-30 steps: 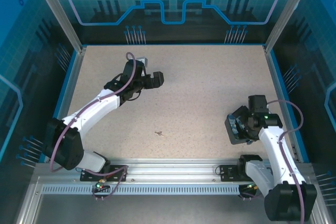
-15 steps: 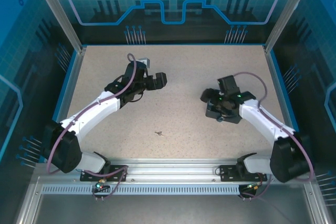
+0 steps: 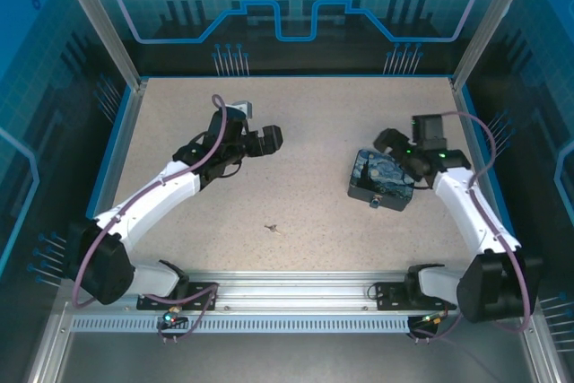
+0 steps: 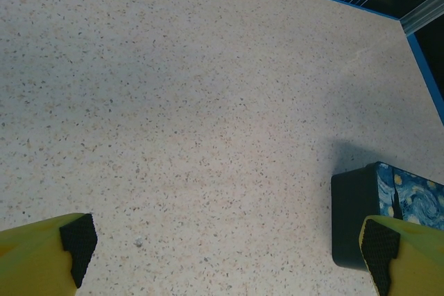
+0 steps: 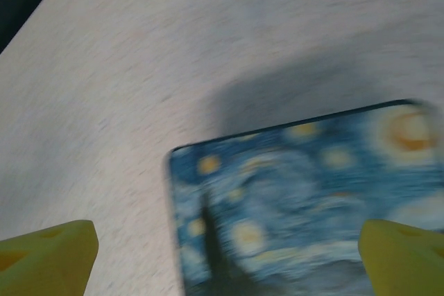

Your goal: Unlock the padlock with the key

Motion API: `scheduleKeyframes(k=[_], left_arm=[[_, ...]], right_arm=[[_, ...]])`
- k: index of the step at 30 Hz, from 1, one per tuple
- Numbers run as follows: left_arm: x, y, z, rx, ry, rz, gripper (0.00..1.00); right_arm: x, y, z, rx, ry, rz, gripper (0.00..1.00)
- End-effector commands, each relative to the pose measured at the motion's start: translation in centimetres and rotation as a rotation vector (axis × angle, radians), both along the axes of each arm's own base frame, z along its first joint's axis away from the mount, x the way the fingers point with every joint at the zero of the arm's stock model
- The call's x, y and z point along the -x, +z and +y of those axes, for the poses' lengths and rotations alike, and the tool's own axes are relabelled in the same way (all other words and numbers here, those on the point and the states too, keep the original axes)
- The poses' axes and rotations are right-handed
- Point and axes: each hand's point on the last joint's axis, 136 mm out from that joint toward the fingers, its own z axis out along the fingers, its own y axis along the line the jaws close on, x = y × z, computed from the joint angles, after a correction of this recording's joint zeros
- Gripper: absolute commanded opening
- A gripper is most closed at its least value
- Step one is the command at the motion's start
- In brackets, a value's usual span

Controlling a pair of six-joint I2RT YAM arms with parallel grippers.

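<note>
- You swung the right arm [image 3: 466, 204] from beside its own base out over the right half of the table [image 3: 314, 123].
- The swirl-painted box [image 3: 380, 178] travelled with it and ended up lying flat, uncovered.
- Your right gripper [image 3: 397, 152] backed off to the box's far-right edge.
- Your left arm [image 3: 161, 195] shifted only slightly.
</note>
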Motion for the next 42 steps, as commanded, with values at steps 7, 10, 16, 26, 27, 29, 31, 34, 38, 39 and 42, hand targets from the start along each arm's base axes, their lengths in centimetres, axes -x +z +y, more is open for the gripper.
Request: scheduleKeyframes(k=[7, 10, 16, 26, 27, 29, 31, 34, 38, 39, 42], left_arm=[[1.3, -0.6, 0.7, -0.023, 0.006, 0.020, 0.99], [1.3, -0.8, 0.8, -0.028, 0.007, 0.022, 0.99], [1.6, -1.8, 0.8, -0.023, 0.009, 0.044, 0.99], [2.0, -3.4, 1.0, -0.015, 0.030, 0.077, 0.99], [2.1, -3.5, 1.1, -0.012, 0.033, 0.081, 0.99], [2.2, -4.1, 1.1, -0.005, 0.040, 0.094, 0.99], [2.4, -4.6, 1.1, 0.010, 0.046, 0.108, 0.99], [2.6, -5.5, 0.8, 0.041, 0.054, 0.128, 0.99], [2.3, -6.7, -0.1, 0.101, 0.058, 0.159, 0.99], [2.2, -6.9, -0.3, 0.113, 0.059, 0.167, 0.99], [1.6, -8.2, -1.6, 0.149, 0.061, 0.213, 0.99]], right_arm=[[1.7, -5.7, -4.4, -0.126, -0.090, 0.102, 0.96], [0.0, -6.3, -2.3, -0.225, 0.004, 0.053, 0.91], [-2.6, -6.1, 3.2, -0.247, 0.165, 0.037, 0.89], [-6.4, -5.8, 14.6, -0.267, 0.327, 0.065, 0.89], [-6.6, -5.6, 15.5, -0.266, 0.341, 0.066, 0.90], [-6.6, -5.6, 16.8, -0.259, 0.365, 0.069, 0.92], [-6.5, -5.5, 17.0, -0.243, 0.364, 0.073, 0.93], [-5.6, -5.6, 16.0, -0.216, 0.344, 0.076, 0.93], [-4.0, -5.4, 14.7, -0.204, 0.323, 0.063, 0.93], [-3.6, -5.4, 14.4, -0.203, 0.320, 0.061, 0.94], [-2.6, -5.5, 14.0, -0.209, 0.319, 0.046, 0.94]])
